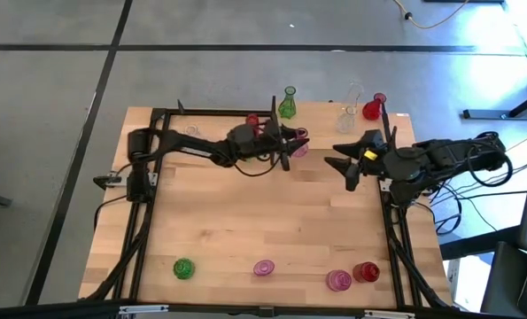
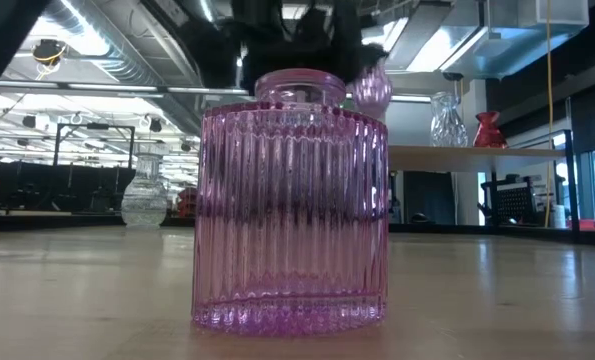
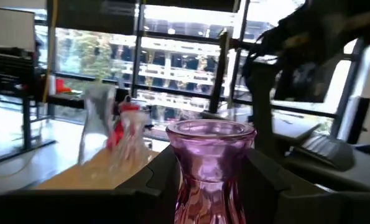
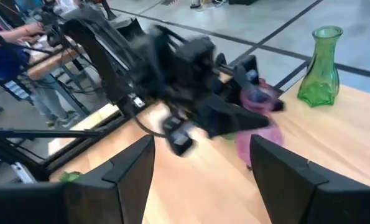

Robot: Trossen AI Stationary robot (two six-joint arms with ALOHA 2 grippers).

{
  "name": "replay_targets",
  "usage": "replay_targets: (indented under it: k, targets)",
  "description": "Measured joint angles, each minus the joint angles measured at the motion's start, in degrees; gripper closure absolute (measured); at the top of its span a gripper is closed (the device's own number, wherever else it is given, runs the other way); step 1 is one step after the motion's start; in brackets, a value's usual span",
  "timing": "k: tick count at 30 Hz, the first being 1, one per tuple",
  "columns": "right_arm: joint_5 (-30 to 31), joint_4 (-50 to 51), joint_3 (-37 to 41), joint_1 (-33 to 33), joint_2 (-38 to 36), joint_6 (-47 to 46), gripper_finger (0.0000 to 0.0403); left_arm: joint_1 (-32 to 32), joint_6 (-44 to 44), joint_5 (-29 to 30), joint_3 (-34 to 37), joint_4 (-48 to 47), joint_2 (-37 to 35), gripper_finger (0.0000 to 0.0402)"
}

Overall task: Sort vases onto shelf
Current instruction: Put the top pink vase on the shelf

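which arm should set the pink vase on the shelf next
Left, probably. The left gripper is shut on the pink vase, carried near the green vase at the shelf along the table's far edge. The right gripper is open and holds nothing.

The high view looks straight down on the whole counter. The low view sits at counter height, very near a ribbed pink vase. Each wrist view looks forward between its own fingers; both share the held pink vase.
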State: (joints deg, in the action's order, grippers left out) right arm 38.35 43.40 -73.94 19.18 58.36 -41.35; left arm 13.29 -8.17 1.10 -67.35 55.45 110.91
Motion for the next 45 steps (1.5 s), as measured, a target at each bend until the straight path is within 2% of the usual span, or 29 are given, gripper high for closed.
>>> replay_targets:
  k: [4, 9, 14, 19, 28, 35, 45]
  targets:
    - [-0.67, 1.55, 0.03, -0.03, -0.40, -1.95, 0.0159, 0.82, 0.56, 2.91, -0.88, 3.05, 3.73, 0.0285]
    - [-0.94, 2.01, 0.03, -0.03, -0.54, -2.33, 0.0159, 1.62, 6.12, 3.66, -5.42, 2.82, 6.28, 0.0285]
    - [-1.91, 2.79, 0.03, -0.03, -0.52, -2.33, 0.0159, 2.22, 10.47, 3.24, -9.45, -4.62, 7.09, 0.0285]
    - [-1.90, 3.67, 0.03, -0.05, -0.52, -2.33, 0.0159, 3.00, 10.10, 4.09, -9.79, -6.82, 7.56, 0.0285]
    - [-1.92, 3.99, 0.03, -0.07, -0.50, -2.10, 0.0159, 3.22, 1.31, 6.51, -9.91, 1.94, 12.87, 0.0285]
    - [-2.97, 4.07, 0.03, -0.07, -0.50, -2.22, 0.0159, 2.81, 1.26, 7.16, -9.92, 2.04, 13.12, 0.0285]
    - [-2.83, 4.78, 0.03, -0.07, -0.50, -1.92, 0.0159, 2.67, 4.06, 7.13, -9.86, 1.78, 13.21, 0.0256]
